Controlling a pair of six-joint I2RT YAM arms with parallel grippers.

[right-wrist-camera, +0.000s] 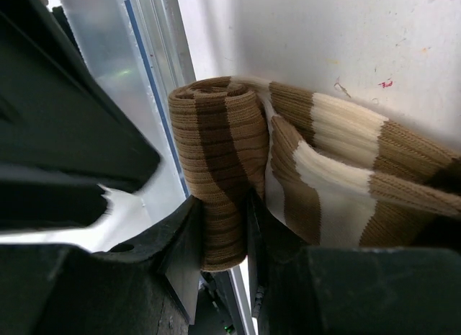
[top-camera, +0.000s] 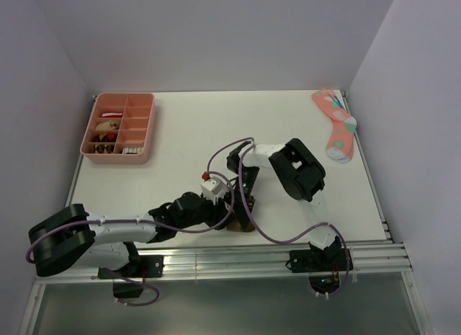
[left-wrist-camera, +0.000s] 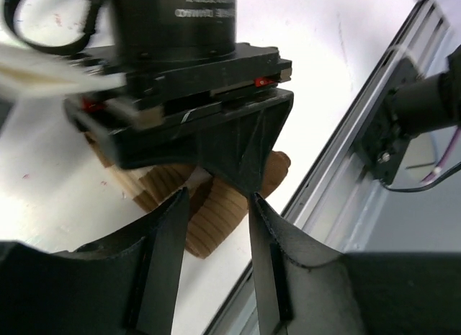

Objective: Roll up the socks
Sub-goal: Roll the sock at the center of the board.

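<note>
At the near edge of the white table [top-camera: 187, 155], about midway along it and just beside the aluminium rail [top-camera: 238, 257]: brown-and-tan striped sock [right-wrist-camera: 216, 155]. Wound into a tight roll at one end, loose along the rest, folded over in broad brown and cream bands trailing away from the rail.

Clamped across that roll: right gripper [right-wrist-camera: 223, 199]. Jaws narrowed to the thickness of the fabric, one finger pressed on either side, the roll held firmly in between and poking out past the fingertips.

Brought in from the left, low over the same spot: left gripper [left-wrist-camera: 217, 202]. Jaws roughly half parted, fingertips set either side of a brown ribbed fold of the sock, directly under the black housing of the right gripper. No clear pinch to be seen there; cannot tell whether the pads touch the fabric.

From above, little of the sock on show beyond a brown patch under the two wrists, crowded close together.

Elsewhere on the table:
- Far left: pink compartment tray [top-camera: 150, 133], small items in several cells, too small to identify.
- Far right, close to the right edge and well apart from both arms: pink sock [top-camera: 337, 126] with coloured dots and a whitish toe, lying flat.
- Near side: purple cables [top-camera: 288, 238] looping from the wrists back toward the bases.
</note>
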